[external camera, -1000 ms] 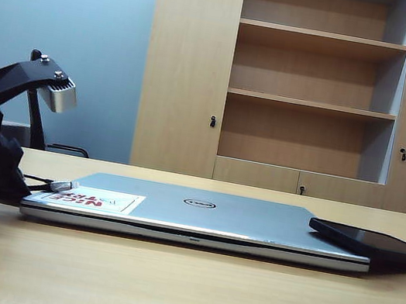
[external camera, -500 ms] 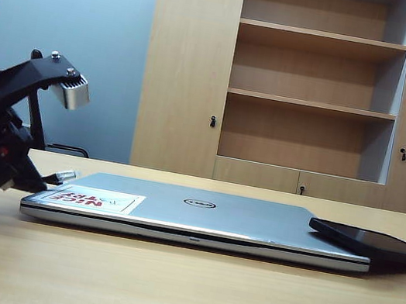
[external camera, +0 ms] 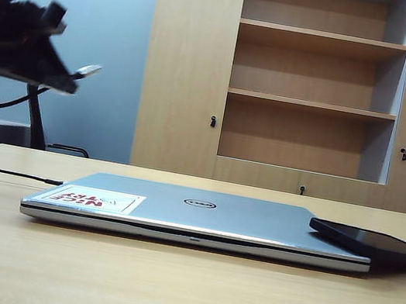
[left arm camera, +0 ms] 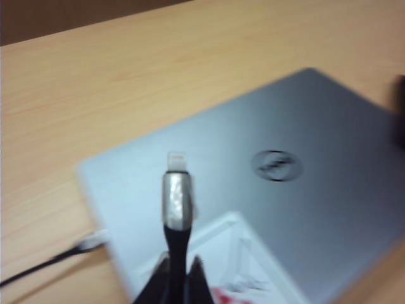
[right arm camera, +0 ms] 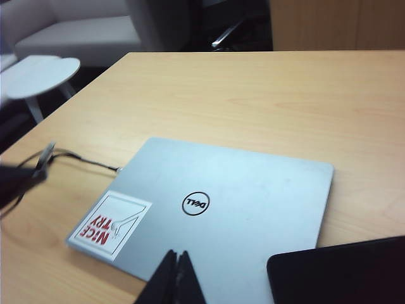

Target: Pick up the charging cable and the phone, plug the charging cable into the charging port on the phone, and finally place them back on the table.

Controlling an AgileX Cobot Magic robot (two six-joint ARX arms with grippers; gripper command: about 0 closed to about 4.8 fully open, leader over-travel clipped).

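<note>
Colours on the bench: beige, silver-grey, black, one patch of red

Broad light beige wood-grain table [external camera: 179, 289], matte; closed silver-grey Dell laptop [right arm camera: 253, 202] with a dark ringed logo and a white sticker [right arm camera: 109, 226] lettered in red; thin glossy black rectangular phone [right arm camera: 342, 272]; long thin black charging cable [left arm camera: 174, 240] ending in a silver-white metal plug with a darker grey collar; black left gripper [left arm camera: 172, 278], black right gripper [right arm camera: 174, 278]; behind, pale blue wall [external camera: 107, 25] and a light tan wooden shelf cabinet [external camera: 308, 92] with small black knobs.
</note>
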